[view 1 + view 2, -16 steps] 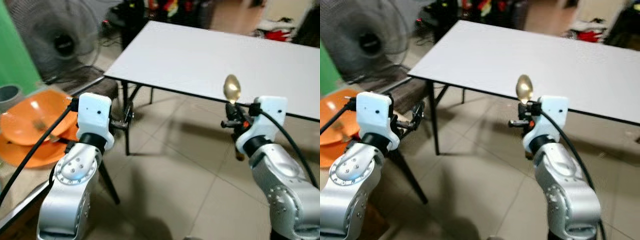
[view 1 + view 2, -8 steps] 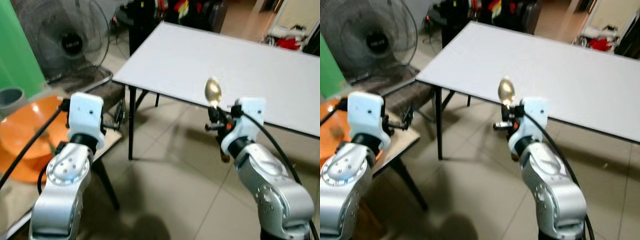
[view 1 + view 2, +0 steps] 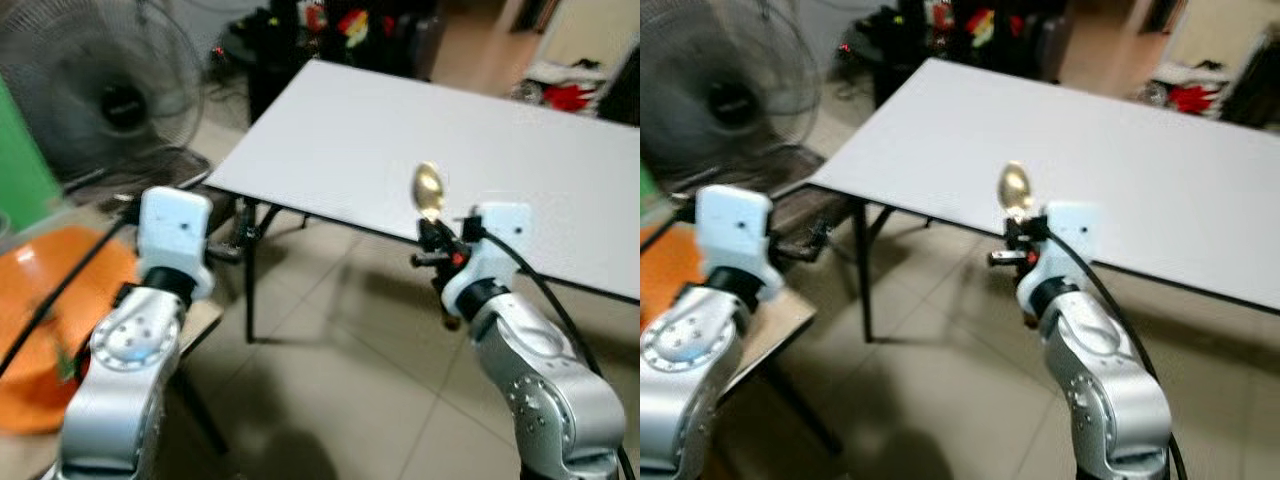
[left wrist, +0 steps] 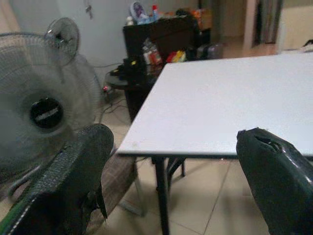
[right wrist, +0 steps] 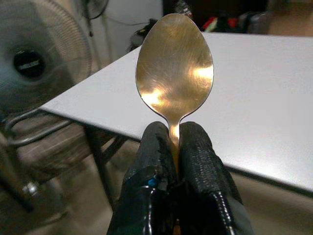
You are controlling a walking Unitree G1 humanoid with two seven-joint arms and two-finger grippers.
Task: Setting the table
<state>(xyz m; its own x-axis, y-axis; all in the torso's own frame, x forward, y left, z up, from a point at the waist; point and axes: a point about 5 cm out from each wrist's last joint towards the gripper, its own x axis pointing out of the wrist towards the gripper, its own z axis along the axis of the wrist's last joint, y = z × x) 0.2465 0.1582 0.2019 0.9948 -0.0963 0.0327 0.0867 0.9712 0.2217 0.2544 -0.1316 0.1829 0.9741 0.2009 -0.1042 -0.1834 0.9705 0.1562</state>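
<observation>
spoon handle: hidden between the right gripper's (image 5: 174, 147) fingers, below the spoon (image 5: 174, 73) bowl
orange plate (image 3: 30, 330): blurred, cut by the frame edge, far from the white table (image 3: 420, 140)
table's far end: cut off

Both arms are shiny silver with rounded joints, each topped by a boxy white wrist block with a black cable running back along it. Fingers (image 5: 198, 161) are black and grainy-textured, with a tiny blue fleck near one base.
</observation>
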